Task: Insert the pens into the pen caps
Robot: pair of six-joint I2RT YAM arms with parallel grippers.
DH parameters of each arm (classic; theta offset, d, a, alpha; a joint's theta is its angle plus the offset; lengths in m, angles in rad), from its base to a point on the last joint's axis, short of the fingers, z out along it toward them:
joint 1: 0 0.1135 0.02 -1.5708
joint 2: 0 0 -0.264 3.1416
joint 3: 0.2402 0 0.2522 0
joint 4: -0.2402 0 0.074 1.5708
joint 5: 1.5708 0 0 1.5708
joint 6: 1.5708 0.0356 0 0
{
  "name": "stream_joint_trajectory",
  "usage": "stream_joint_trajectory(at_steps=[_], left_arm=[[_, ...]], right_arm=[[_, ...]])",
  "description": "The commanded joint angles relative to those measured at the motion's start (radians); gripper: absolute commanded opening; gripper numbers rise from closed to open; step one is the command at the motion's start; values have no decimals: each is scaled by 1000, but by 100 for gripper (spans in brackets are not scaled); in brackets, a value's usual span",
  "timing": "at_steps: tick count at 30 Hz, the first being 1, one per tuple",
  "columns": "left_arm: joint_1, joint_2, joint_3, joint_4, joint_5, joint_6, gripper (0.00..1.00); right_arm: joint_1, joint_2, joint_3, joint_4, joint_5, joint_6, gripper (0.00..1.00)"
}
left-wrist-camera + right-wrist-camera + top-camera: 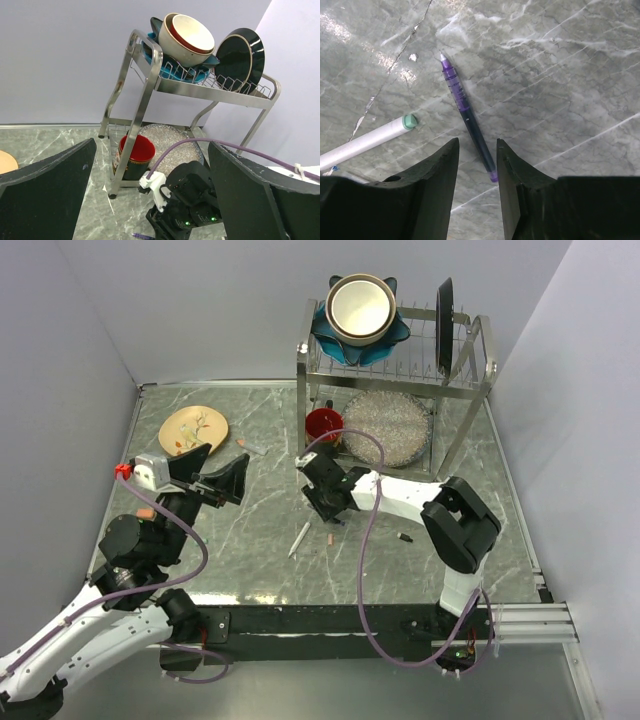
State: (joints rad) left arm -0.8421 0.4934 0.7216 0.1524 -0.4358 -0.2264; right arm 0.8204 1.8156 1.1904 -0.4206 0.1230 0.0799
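A slim translucent purple pen (467, 117) lies flat on the grey-green marbled table (560, 75), with its pointed tip aimed away from the right gripper (478, 145). Its rear end sits between that gripper's black fingers. The jaws stand narrow, and a sliver of table shows on either side of the barrel, so nothing appears to be clamped yet. Just to the side lies a white pen with a teal-green end (370, 140).

The step in hand looks like picking up the purple pen. A good pickup would centre the barrel between the fingers and close squarely on the rear, which leaves the tip free for a cap.

Only the right wrist view shows this straddle, because from above the gripper hides the purple pen. The top view does show a small salmon cap (331, 538) and a black cap (406, 537) on the table nearby. It also shows the left gripper (215, 478), spread wide and empty, well apart from the pen.
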Motion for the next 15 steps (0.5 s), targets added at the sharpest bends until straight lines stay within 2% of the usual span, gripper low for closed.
stream_joint_trajectory(at_steps=[1,8,11,14,15], left_arm=[[-3,-6,-1,33,-14,12,99],[-3,-18,-22,64,29,24,99],[-3,-7,-14,52,22,12,99],[-2,10,25,-31,-53,-94,99],[-2,13,42,-68,-61,-132,99]], right_arm=[[0,19,-18,11,3,1,41],[-1,20,-68,46,-11,4,36],[-1,36,-78,49,6,21,31],[-1,36,-87,63,56,41,12],[-1,30,-87,65,72,46,9]])
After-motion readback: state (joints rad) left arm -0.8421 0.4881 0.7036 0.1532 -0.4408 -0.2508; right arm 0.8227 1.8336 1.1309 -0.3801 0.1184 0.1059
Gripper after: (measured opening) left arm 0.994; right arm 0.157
